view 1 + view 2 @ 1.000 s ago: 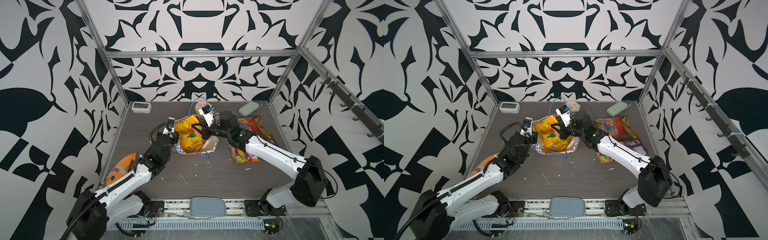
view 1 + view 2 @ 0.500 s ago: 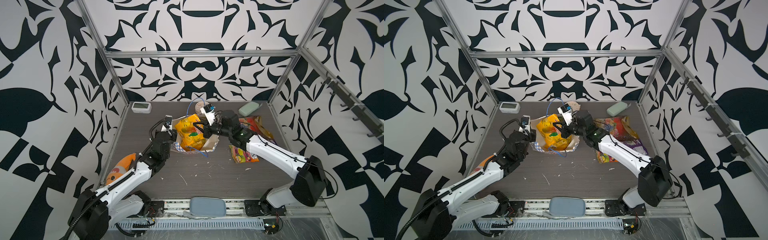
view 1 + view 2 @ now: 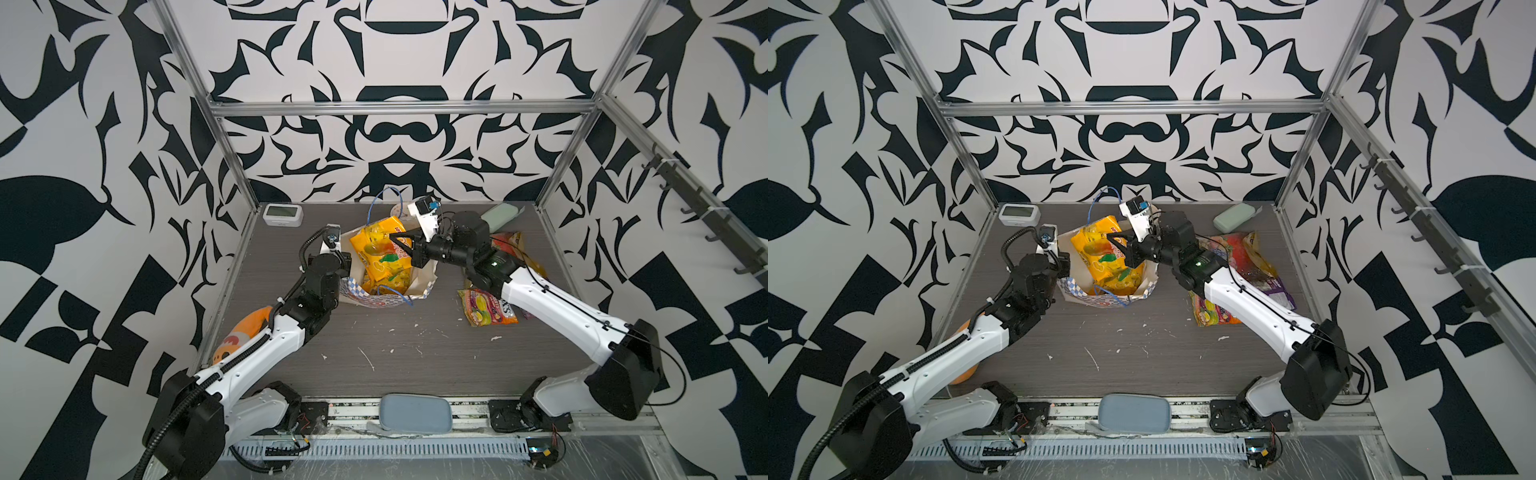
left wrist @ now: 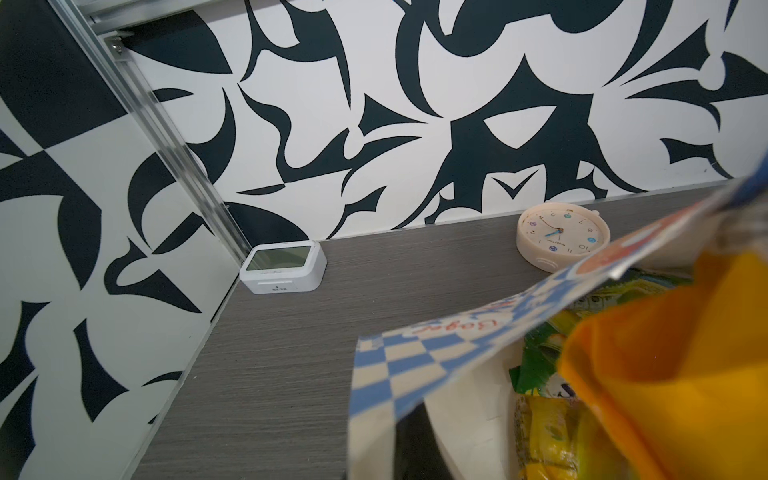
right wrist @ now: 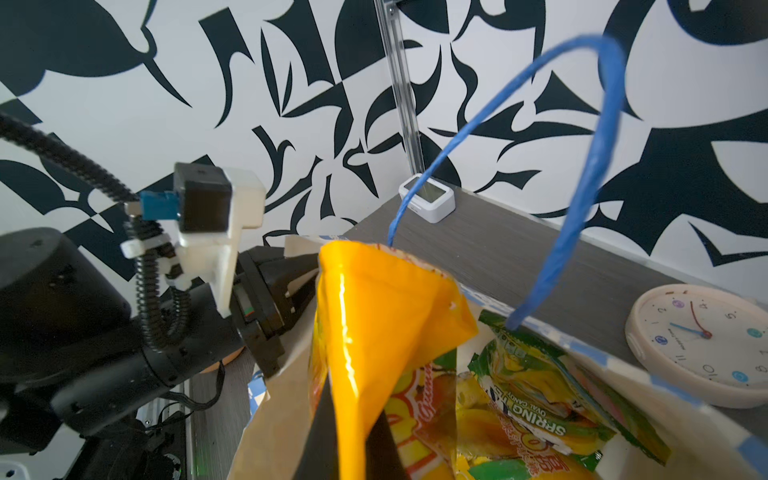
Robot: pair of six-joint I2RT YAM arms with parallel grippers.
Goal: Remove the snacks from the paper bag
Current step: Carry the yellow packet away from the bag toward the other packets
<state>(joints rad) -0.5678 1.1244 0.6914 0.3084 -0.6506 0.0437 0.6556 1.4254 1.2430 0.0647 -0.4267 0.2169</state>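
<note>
Yellow-orange packet (image 3: 376,245), pinched tight in the right gripper (image 3: 399,246), has risen and is half clear of the paper bag (image 3: 422,284) beneath it. Beyond, the left gripper (image 5: 297,286) clamps the rim. 1 nearly out, more inside.
</note>
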